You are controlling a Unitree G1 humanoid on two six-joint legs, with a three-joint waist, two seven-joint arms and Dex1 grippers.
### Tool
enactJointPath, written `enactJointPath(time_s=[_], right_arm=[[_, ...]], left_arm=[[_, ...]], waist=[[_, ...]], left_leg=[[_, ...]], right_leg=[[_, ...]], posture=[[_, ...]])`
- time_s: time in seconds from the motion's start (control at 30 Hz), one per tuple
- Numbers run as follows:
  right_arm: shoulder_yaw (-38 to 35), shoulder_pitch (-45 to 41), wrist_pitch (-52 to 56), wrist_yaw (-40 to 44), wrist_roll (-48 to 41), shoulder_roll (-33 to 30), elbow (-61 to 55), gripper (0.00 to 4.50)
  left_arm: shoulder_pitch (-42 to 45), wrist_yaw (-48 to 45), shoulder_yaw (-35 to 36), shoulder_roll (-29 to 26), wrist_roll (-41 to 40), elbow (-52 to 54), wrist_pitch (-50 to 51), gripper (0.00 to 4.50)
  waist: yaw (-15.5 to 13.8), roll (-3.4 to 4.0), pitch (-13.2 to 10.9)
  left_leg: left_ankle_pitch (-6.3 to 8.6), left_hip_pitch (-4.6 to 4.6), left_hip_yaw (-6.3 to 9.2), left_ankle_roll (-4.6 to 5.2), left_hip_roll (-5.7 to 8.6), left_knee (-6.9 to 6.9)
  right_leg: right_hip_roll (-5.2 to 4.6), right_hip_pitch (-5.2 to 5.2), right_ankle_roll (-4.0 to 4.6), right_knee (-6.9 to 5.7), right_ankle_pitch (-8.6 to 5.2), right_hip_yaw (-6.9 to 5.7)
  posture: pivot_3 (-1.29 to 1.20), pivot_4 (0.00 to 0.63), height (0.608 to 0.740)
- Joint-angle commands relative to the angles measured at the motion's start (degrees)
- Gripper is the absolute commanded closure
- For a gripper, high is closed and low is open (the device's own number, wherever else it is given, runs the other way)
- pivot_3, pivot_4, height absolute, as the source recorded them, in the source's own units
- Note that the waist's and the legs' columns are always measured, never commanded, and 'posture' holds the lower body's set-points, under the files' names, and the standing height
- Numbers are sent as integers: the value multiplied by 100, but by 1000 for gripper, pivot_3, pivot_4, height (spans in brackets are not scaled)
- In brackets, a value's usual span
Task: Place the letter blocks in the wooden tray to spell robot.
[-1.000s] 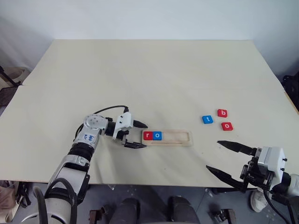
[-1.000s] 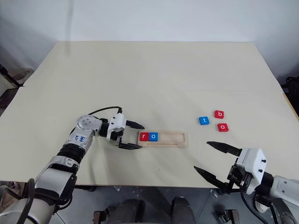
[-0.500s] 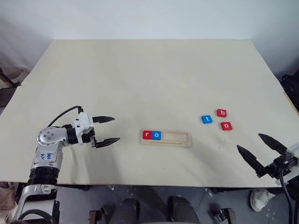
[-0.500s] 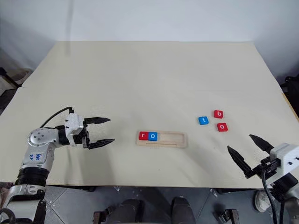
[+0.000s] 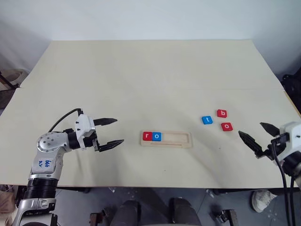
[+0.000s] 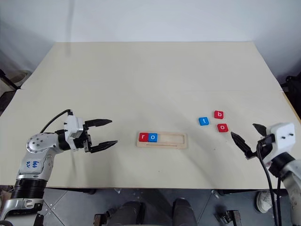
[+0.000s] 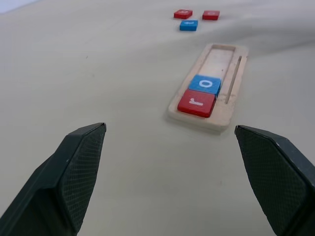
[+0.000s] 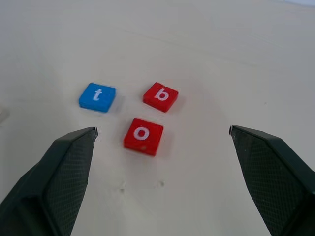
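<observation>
You've got 5 letter blocks total. 2 sit in the wooden tray point(image 5: 167, 139) at its left end: a red r point(image 5: 147, 136) touching a blue o point(image 5: 156, 136), leaving 3 slots bare. The other 3 lie loose on the pale tabletop point(image 5: 150, 75) to the tray's right: red o point(image 5: 226, 126), blue t point(image 5: 207, 120), red b point(image 5: 222, 113). Plain white wall behind. Your left gripper point(image 5: 111, 131) is spread wide, holding nothing, well left of the tray. Right gripper point(image 5: 259, 137) is spread too, empty, near the loose 3.
</observation>
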State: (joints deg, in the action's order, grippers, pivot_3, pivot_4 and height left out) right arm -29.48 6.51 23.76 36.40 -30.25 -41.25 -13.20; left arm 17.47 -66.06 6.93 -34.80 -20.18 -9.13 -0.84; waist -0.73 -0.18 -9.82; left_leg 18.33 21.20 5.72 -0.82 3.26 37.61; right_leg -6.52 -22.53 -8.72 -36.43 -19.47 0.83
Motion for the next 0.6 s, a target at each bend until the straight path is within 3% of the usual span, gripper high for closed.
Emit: enactJointPath(time_s=[0.03, 0.6], right_arm=[[187, -297, 419, 14, -69, -191, -18, 0], [404, -966, 1287, -246, -12, -159, -135, 0]], left_arm=[[98, -52, -68, 4, -174, 290, 99, 53], [214, -107, -276, 112, -234, 349, 197, 53]], waist=[[4, 0, 0], [-28, 0, 0]], left_leg=[[0, 1, 0, 0, 1, 2], [0, 5, 0, 0, 3, 5]], right_leg=[[-1, 0, 0, 0, 0, 0], [-2, -2, 0, 0, 0, 0]], posture=[[0, 150, 740], [0, 150, 740]])
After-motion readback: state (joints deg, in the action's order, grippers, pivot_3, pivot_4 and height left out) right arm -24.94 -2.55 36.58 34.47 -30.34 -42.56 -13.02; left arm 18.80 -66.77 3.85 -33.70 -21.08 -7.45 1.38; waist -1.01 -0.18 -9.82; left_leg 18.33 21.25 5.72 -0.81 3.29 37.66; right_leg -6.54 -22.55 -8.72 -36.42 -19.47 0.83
